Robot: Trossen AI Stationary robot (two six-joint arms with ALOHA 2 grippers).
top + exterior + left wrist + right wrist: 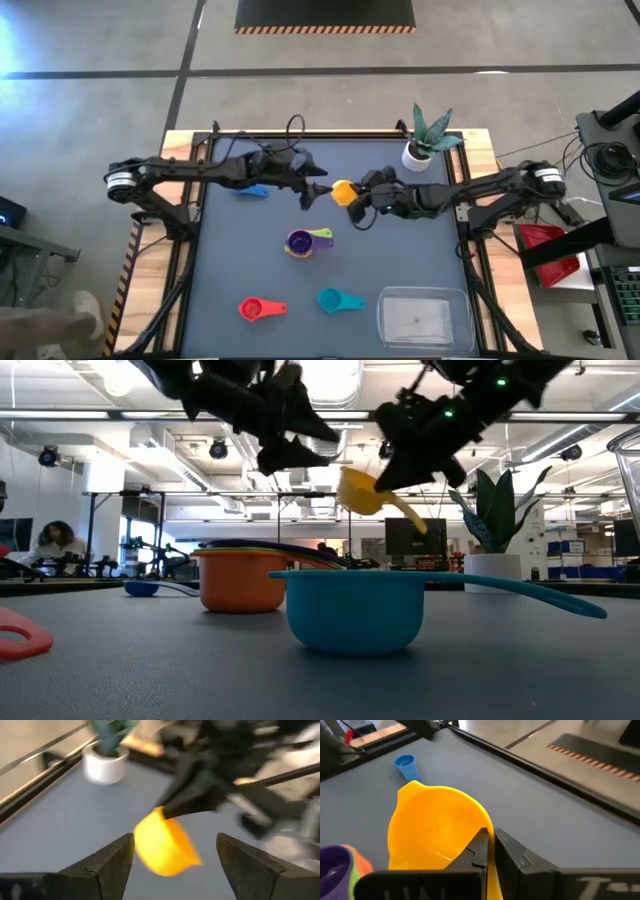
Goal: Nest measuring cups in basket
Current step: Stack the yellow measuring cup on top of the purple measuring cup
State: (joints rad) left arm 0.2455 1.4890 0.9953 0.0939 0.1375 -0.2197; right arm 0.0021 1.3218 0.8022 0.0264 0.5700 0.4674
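High view, contents largest first: grey table point(240, 270) with wooden edges; no brand or label can be read on any item, only a partial embossed letter on the right gripper's body in the right wrist view, too cropped to make out. Clear basket point(424, 318), rectangular with rounded corners, sits at the table's near right corner, long axis across the table. White plant pot point(417, 155) with a spiky green plant stands at the far right edge. Left gripper point(312, 190) hovers over the far middle of the table, its fingers point(112, 865) spread wide with nothing between them, the yellow cup just beyond its tips. Right gripper point(357, 196) faces it, jaws pinched together on the handle of the yellow measuring cup point(343, 191), which hangs above the table; its bowl is on the left arm's side and its handle runs back toward the right arm, long axis roughly across the table. Nested stack point(303, 243) at mid-table: purple cup in green in orange, handles pointing right. Teal cup point(331, 299) near the basket, handle pointing right toward it. Red cup point(252, 309) at the near left, handle right. Blue cup point(254, 192) lies under the left arm, at the far left.
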